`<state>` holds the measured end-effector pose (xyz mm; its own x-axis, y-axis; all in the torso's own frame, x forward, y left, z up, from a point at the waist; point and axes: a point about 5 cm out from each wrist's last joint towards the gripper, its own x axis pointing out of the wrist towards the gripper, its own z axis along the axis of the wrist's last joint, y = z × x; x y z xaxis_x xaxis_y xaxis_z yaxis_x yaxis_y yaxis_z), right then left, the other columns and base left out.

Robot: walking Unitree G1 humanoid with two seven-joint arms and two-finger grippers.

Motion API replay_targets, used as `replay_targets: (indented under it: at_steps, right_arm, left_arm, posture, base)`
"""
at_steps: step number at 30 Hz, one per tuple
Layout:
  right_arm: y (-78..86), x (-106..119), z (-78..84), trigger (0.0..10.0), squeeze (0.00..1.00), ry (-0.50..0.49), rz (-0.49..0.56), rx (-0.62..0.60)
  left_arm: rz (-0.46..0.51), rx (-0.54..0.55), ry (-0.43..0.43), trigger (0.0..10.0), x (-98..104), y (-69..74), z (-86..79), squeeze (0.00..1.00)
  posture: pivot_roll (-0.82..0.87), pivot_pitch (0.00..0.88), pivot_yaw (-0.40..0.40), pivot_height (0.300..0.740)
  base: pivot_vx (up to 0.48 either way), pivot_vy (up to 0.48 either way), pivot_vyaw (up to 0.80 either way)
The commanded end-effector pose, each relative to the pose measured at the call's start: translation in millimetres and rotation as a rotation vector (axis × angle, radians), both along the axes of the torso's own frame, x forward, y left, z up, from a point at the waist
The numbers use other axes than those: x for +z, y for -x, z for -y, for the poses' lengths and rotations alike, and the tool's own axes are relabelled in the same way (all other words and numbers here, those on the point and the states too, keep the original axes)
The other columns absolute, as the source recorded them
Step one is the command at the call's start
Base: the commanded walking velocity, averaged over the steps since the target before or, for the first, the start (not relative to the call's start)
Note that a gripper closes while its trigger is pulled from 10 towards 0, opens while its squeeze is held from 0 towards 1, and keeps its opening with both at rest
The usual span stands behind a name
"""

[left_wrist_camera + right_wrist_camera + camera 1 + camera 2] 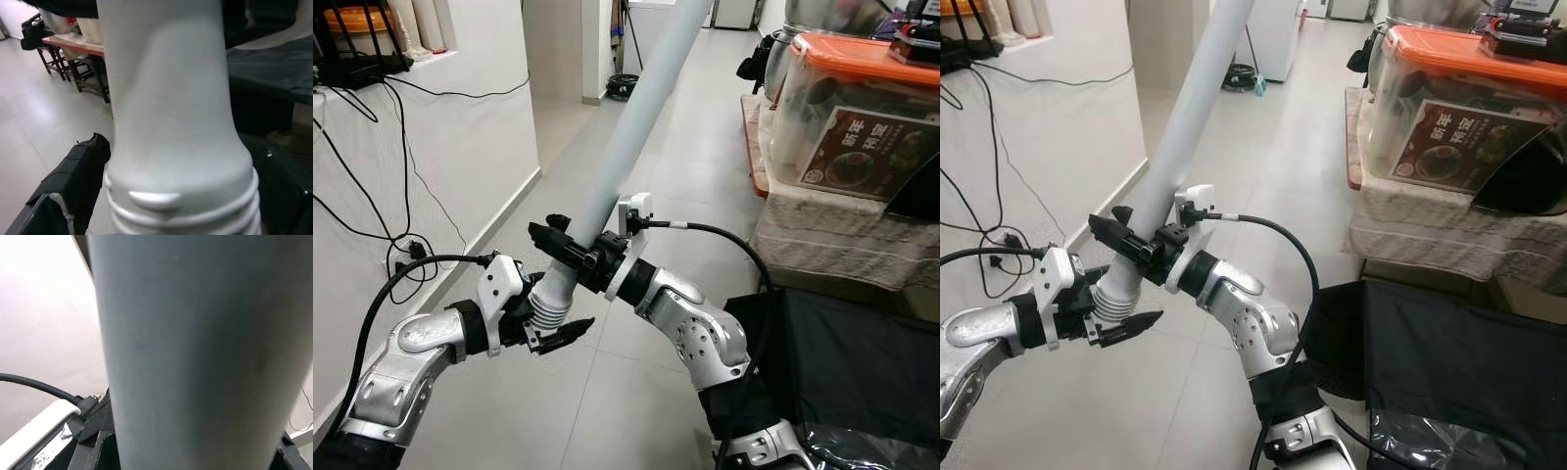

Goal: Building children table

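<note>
Two grippers share one long pale grey table leg (636, 127), which slants up and away from the robot over the tiled floor (656, 206), its upper end running out past the top of both eye views. Its lower end carries a ribbed screw thread (548, 311), and the left gripper (548, 328) sits right at that thread, its black fingers (570, 332) open around the ribbed collar. Just above, the right gripper (570, 247) is clamped across the smooth shaft, fingers pinched tight on it. Judging by its look, the leg is a stiff plastic tube: rigid, probably light for its length, and smooth enough to turn or slide in a loose pinch. Because so much of it reaches beyond both grippers, the far end would likely swing with any small wrist motion, so a firm grip low on the shaft seems wise, with the thread left bare for screwing in. The ribs give better purchase than the shaft, yet squeezing them could mar the thread. Beside the robot on the right stands a cloth-covered table (832, 245) bearing an orange-lidded container (842, 108), and cables (372, 186) hang down the white wall on the left.
</note>
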<state>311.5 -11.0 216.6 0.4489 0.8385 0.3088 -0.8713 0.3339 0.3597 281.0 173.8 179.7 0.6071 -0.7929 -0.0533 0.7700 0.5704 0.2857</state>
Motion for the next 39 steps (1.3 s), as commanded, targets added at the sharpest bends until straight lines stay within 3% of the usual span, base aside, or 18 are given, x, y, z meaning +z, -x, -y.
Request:
replay_targets:
  at_steps: [1,7,10,19,20,21,22,23,25,26,28,29,39]
  right_arm:
    - [5.5,0,-9.6,0.0,0.0,-0.067,-0.024,0.015]
    - [-3.1,1,-3.0,0.0,0.0,-0.056,-0.019,-0.044]
    - [-13.3,3,7.8,0.0,0.0,-0.026,0.011,-0.119]
    - [-35.9,1,36.6,0.0,0.0,0.099,0.066,-0.349]
    - [-40.3,1,42.2,0.0,0.0,0.124,0.073,-0.423]
    - [-40.3,1,42.2,0.0,0.0,0.124,0.073,-0.423]
    - [-42.9,1,45.8,0.0,0.0,0.137,0.08,-0.472]
    - [-42.9,1,45.8,0.0,0.0,0.137,0.08,-0.472]
    - [-47.3,4,53.7,0.0,0.0,0.171,0.097,-0.595]
    - [-48.3,5,55.9,3.8,0.0,0.184,0.105,-0.632]
    - [-48.9,5,57.2,3.8,0.0,0.192,0.11,-0.654]
    - [-48.9,6,59.2,10.0,0.0,0.203,0.114,-0.674]
    - [-46.4,3,75.7,10.0,0.0,0.235,0.126,-0.755]
  left_arm:
    - [0.015,0.02,0.002,10.0,0,-2.2,-2.3,1.0]
    - [0.073,0.144,0.048,10.0,6,-4.8,-20.2,1.0]
    - [0.098,0.219,0.075,10.0,11,0.9,-31.8,1.0]
    - [0.179,0.336,0.153,10.0,34,21.0,-39.9,1.0]
    - [0.181,0.372,0.162,10.0,31,23.1,-39.1,0.49]
    - [0.181,0.372,0.162,10.0,31,23.1,-39.1,0.49]
    - [0.178,0.4,0.165,10.0,28,24.6,-38.3,0.0]
    - [0.178,0.4,0.165,10.0,28,24.6,-38.3,0.0]
    - [0.16,0.504,0.176,10.0,16,27.7,-36.9,0.0]
    - [0.144,0.554,0.185,10.0,11,29.7,-36.6,0.0]
    - [0.133,0.585,0.19,10.0,8,31.0,-36.5,0.0]
    - [0.126,0.598,0.195,10.0,5,33.8,-34.7,0.0]
    - [0.074,0.663,0.208,10.0,-8,45.7,-29.2,0.0]
  posture:
    - [0.03,0.0,-0.045,0.74]
    - [0.04,0.0,-0.048,0.74]
    - [0.04,0.0,-0.054,0.74]
    - [0.07,0.0,-0.068,0.74]
    - [0.07,0.0,-0.069,0.74]
    - [0.07,0.0,-0.069,0.74]
    - [0.07,0.0,-0.068,0.74]
    - [0.07,0.0,-0.068,0.74]
    - [0.07,0.0,-0.068,0.74]
    - [0.08,0.0,-0.07,0.74]
    - [0.08,0.0,-0.07,0.74]
    - [0.08,0.0,-0.069,0.74]
    - [0.07,0.0,-0.065,0.74]
  base:
    - [0.0,0.0,0.0]
    - [0.0,0.0,0.0]
    - [0.0,0.0,0.0]
    - [0.0,0.0,0.0]
    - [0.0,0.0,0.0]
    - [0.0,0.0,0.0]
    - [0.0,0.0,0.0]
    - [0.0,0.0,0.0]
    - [0.0,0.0,0.0]
    - [0.0,0.0,0.0]
    - [0.0,0.0,0.0]
    - [0.0,0.0,0.0]
    - [0.0,0.0,0.0]
